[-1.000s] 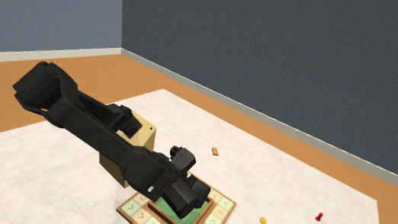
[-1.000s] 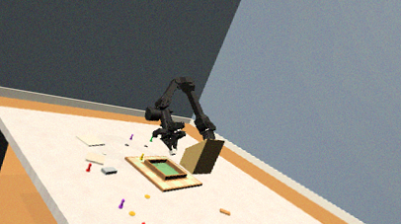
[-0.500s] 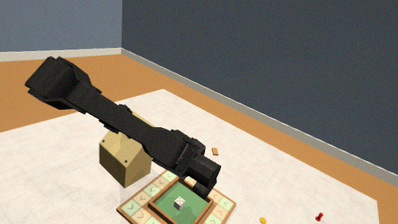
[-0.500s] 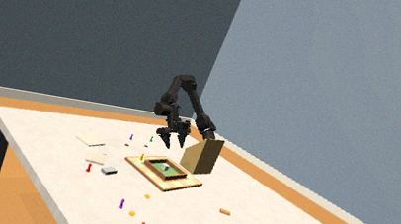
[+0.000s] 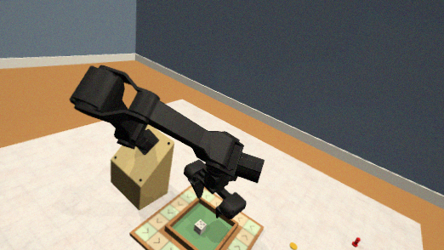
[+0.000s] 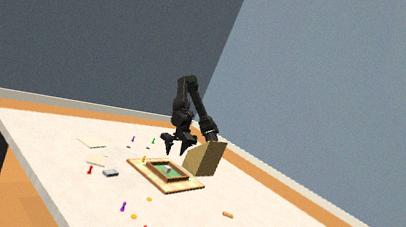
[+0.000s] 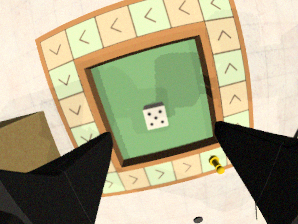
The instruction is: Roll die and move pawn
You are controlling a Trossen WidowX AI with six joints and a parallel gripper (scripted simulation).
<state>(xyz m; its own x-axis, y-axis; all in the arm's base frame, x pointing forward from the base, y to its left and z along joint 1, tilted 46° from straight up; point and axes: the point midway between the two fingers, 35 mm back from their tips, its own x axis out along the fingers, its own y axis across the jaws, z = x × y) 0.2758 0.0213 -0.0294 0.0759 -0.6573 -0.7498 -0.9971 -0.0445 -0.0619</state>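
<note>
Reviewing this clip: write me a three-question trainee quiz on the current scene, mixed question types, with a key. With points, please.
1. Multiple choice: How many pips show on top of the die point(image 5: 200, 227) point(image 6: 167, 168) point(image 7: 156, 117)?
a) three
b) four
c) five

2. True or false: The gripper point(image 5: 209, 208) point(image 6: 175, 154) point(image 7: 164, 132) is shut on the yellow pawn point(image 6: 144, 159) point(image 7: 216, 164).

3. Fill in the blank: Inside its raised brown walls, the floor of the dice tray point(image 5: 180, 238) point(image 6: 174, 173) point(image 7: 185, 90) is coloured ____.

Key: 1 c; 2 false; 3 green
</note>
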